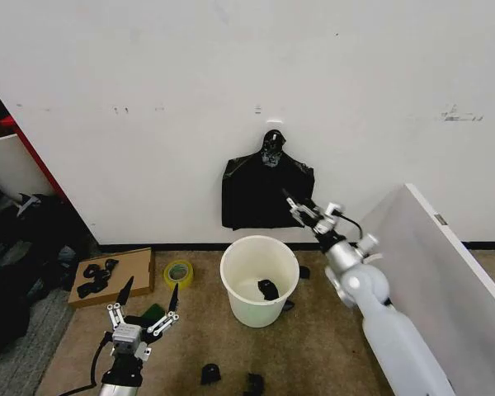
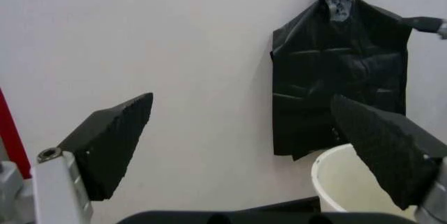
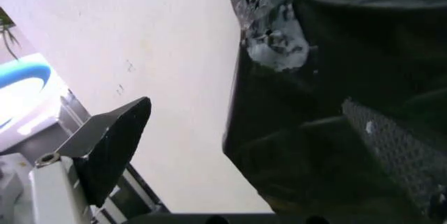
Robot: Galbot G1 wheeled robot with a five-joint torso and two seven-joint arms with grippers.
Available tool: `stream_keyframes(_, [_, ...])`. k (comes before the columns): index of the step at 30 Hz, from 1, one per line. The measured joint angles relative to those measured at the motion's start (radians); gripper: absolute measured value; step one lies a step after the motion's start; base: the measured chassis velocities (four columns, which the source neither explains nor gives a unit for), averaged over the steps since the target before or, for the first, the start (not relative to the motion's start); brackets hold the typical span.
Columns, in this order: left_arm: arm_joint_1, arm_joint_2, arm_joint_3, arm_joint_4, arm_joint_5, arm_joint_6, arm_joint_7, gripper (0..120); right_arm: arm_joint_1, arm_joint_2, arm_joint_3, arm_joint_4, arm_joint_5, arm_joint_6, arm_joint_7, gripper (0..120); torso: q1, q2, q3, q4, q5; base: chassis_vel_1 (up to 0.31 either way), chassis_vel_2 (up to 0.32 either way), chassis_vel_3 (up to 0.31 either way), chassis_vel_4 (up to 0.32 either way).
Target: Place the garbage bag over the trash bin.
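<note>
One garbage bag hangs flat against the white wall, gathered at a crinkled knot at its top, directly above and behind the one trash bin, which stands upright on the brown floor just before the wall. A small black object lies inside the bin at its bottom. The right gripper is raised at the bag's right side, close before its glossy surface, its fingers spread wide and holding nothing. The left gripper hovers high over the floor, well left of the bin, its two fingers also spread wide and empty. Between that gripper and the bin lies one roll of yellow tape; left of it is one flat cardboard piece carrying a few black parts. Two more small black pieces lie on the floor in front of the bin. A white panel leans at the right, beside the right arm.
</note>
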Motion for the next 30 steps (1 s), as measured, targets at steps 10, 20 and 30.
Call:
stream_keyframes(10, [0.029,-0.054,0.004,-0.007,0.033,-0.012,0.000,100,0.276,0.014,-0.120,-0.271,-0.093,0.048,-0.057,100,0.000,0.000,0.000,-0.0001,0.0001,0.000,0.000,0.000,0.000])
stream_keyframes(20, [0.056,-0.080,0.004,-0.021,0.050,-0.022,0.000,100,0.372,0.048,-0.153,-0.370,-0.151,0.080,-0.090,100,0.000,0.000,0.000,0.0000,0.0002,0.000,0.000,0.000,0.000])
stream_keyframes(30, [0.068,-0.097,0.004,-0.030,0.056,-0.033,0.000,99,0.401,0.061,-0.169,-0.389,-0.154,0.085,-0.107,100,0.000,0.000,0.000,-0.0001,0.0001,0.000,0.000,0.000,0.000])
